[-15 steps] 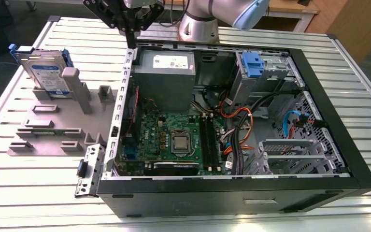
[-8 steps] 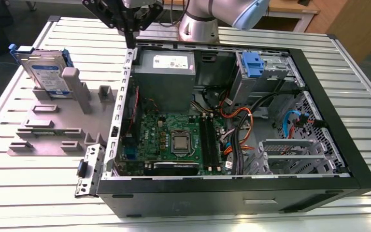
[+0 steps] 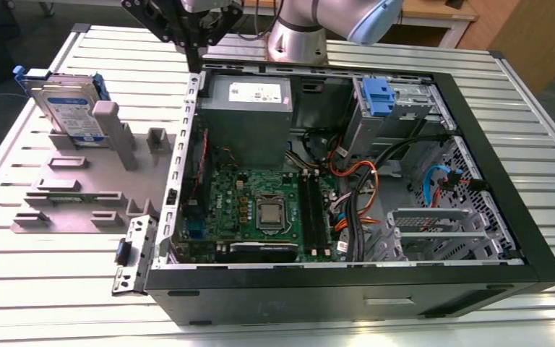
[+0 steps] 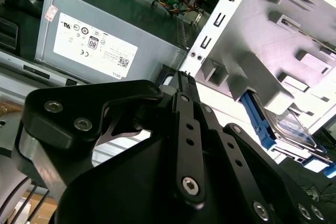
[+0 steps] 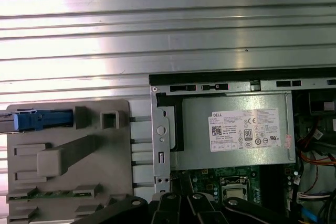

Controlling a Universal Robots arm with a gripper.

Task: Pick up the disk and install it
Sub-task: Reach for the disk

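The disk (image 3: pixel 66 108), a silver drive with a blue-and-white label in a blue carrier frame, stands on edge in a slot of the grey holder block (image 3: pixel 95 181) at the exterior view's left. In both wrist views the disk (image 4: pixel 291 127) (image 5: pixel 37 120) shows edge-on in that block. My black gripper (image 3: pixel 194 50) hangs above the table at the back edge of the open computer case (image 3: pixel 470 130), to the right of the disk and well apart from it. Its fingers (image 4: pixel 184 85) meet at the tips with nothing between them, above the case's corner.
The case lies open on the slatted metal table (image 3: pixel 548 144), showing the motherboard (image 3: pixel 258 210), loose cables and a grey power supply box (image 3: pixel 248 108) with a white sticker. A small blue plastic clip (image 3: pixel 379 97) sits in the drive bay at the back right.
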